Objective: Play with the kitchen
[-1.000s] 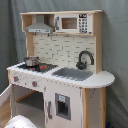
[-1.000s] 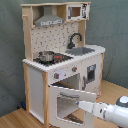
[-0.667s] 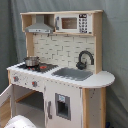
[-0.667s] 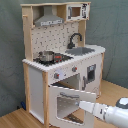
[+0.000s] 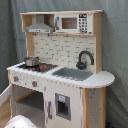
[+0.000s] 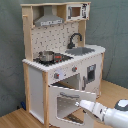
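The kitchen (image 5: 60, 87) (image 6: 60, 55) is a tall white and pale-wood toy unit, seen in both exterior views. It has a grey hood (image 5: 39, 26), a small microwave (image 5: 75, 22), a black tap (image 5: 85, 59), a grey sink (image 5: 74, 74) and a red-ringed hob. A small metal pot (image 5: 31, 61) (image 6: 46, 56) stands on the hob. The oven door (image 6: 65, 102) hangs swung open. My gripper (image 6: 81, 104) sits at that door's free edge, on the white arm (image 6: 109, 114) that comes in from the second exterior view's lower right. Only a white part of the arm (image 5: 20, 121) shows in the first exterior view.
Grey curtains hang behind the kitchen. It stands on a wooden floor (image 6: 15, 119). The open oven door's edge (image 5: 5, 96) juts out at the first exterior view's left. A narrow cupboard door (image 5: 62, 106) with a dark panel stays closed under the sink.
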Robot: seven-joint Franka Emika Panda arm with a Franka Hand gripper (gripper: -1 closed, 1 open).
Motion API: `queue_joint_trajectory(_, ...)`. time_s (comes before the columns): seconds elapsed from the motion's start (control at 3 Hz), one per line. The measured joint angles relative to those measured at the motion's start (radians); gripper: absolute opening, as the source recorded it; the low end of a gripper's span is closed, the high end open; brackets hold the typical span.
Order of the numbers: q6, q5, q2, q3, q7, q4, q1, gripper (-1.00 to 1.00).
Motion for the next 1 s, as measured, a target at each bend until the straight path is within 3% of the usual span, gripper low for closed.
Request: queue_joint_trajectory(1.0, 0.0, 0.0, 0.0, 0.024, 0.321, -0.038, -0.005, 1.0)
